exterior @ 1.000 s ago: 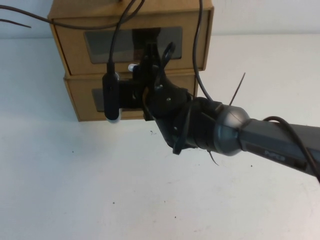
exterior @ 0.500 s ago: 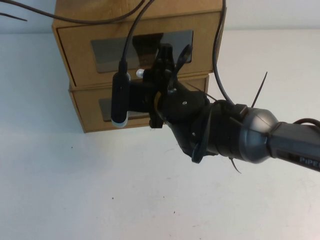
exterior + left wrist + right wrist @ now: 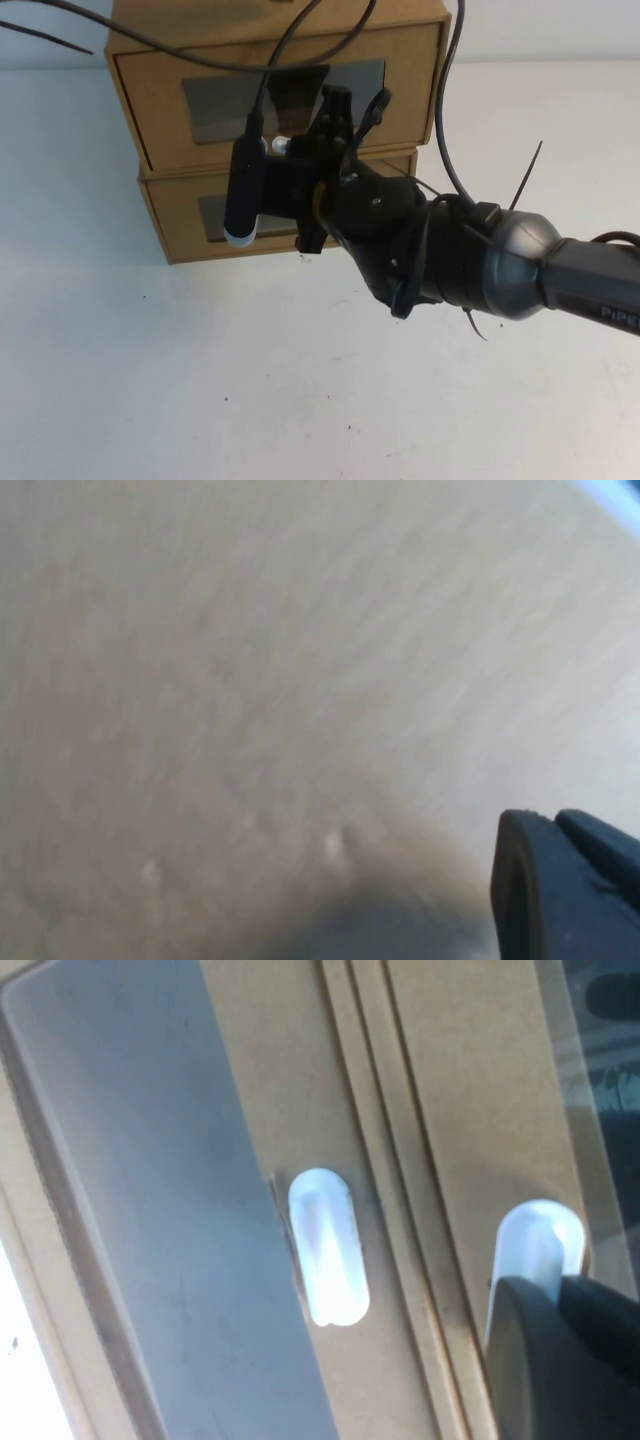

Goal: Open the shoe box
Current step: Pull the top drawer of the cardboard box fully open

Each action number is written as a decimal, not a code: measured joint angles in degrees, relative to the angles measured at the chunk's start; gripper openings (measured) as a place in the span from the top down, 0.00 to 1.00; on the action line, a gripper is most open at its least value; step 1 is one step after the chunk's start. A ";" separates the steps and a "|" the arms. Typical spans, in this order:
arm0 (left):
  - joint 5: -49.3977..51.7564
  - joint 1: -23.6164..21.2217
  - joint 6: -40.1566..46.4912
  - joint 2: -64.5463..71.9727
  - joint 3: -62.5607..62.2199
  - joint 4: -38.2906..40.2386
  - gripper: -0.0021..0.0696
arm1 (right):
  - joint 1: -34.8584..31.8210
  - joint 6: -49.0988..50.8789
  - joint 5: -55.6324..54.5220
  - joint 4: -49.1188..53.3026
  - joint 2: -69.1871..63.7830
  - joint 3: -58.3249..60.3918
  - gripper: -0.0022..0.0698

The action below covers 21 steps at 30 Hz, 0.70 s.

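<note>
Two brown cardboard shoe boxes with dark windows are stacked at the back of the table, the upper box (image 3: 150,90) on the lower box (image 3: 175,215). My right gripper (image 3: 292,143) reaches in from the right and is shut on the upper box's white handle (image 3: 540,1235). The lower box's white handle (image 3: 328,1247) is free beside it. In the left wrist view my left gripper (image 3: 548,825) shows only as a dark finger edge, very close to a blurred tan surface. The left arm is not in the high view.
The right arm (image 3: 500,265) and its wrist camera (image 3: 243,190) cover the middle of both box fronts. Black cables (image 3: 445,110) hang across the upper box. White tabletop (image 3: 200,390) lies in front of the stack.
The right gripper has drawn back toward me on the handle. Both boxes now sit a little nearer and further right than a second ago.
</note>
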<state>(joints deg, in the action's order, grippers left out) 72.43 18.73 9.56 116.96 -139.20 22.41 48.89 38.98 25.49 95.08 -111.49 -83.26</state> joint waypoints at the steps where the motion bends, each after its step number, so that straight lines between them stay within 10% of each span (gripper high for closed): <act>1: 0.00 0.00 -0.08 0.11 0.96 -0.63 0.98 | -0.28 0.13 -0.66 0.25 0.00 0.00 0.96; 21: -3.05 0.23 -0.37 0.99 2.39 -3.57 0.98 | -1.56 0.22 -2.72 -1.67 0.35 0.43 0.96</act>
<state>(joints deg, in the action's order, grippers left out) 69.39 18.96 9.20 117.95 -136.80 18.84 47.33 39.20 22.77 93.42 -111.14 -82.83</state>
